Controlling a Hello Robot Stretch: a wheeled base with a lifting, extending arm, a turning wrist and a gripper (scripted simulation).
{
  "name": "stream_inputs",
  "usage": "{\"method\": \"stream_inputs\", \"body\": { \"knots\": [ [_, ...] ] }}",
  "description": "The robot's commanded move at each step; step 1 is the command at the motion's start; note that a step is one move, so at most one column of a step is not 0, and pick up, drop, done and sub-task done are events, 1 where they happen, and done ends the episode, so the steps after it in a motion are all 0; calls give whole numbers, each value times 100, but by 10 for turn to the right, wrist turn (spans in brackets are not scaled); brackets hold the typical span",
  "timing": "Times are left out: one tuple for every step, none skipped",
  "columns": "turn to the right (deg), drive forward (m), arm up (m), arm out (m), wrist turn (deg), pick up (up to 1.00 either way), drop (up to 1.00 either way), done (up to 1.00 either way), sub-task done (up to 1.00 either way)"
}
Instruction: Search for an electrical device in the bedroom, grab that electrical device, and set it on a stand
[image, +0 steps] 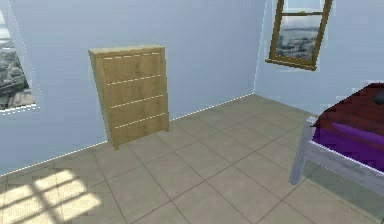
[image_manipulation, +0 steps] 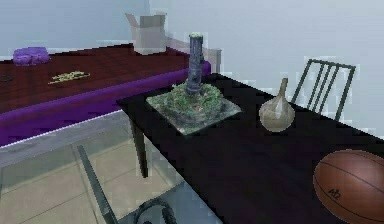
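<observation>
A bed with a dark red cover (image_manipulation: 100, 75) runs across the arm side view's left. On it lie a small flat yellowish thing (image_manipulation: 68, 77), a purple bundle (image_manipulation: 30, 55) and an open white box (image_manipulation: 148, 32). I cannot tell whether any of these is an electrical device. In the forward view a wooden chest of drawers (image: 130, 95) stands against the pale blue wall. The bed's corner (image: 355, 130) sits at that view's right edge.
A dark table (image_manipulation: 240, 160) fills the arm side view's lower right. It bears a green sculpture on a square base (image_manipulation: 192, 95), a beige vase (image_manipulation: 277, 110) and a basketball (image_manipulation: 352, 185). A metal chair (image_manipulation: 325, 85) stands behind the table. Tiled floor (image: 200, 170) lies open ahead.
</observation>
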Motion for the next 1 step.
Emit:
{"method": "stream_inputs", "body": {
  "knots": [
    [0,0,14,0,0,0,0,0,0]
  ]
}}
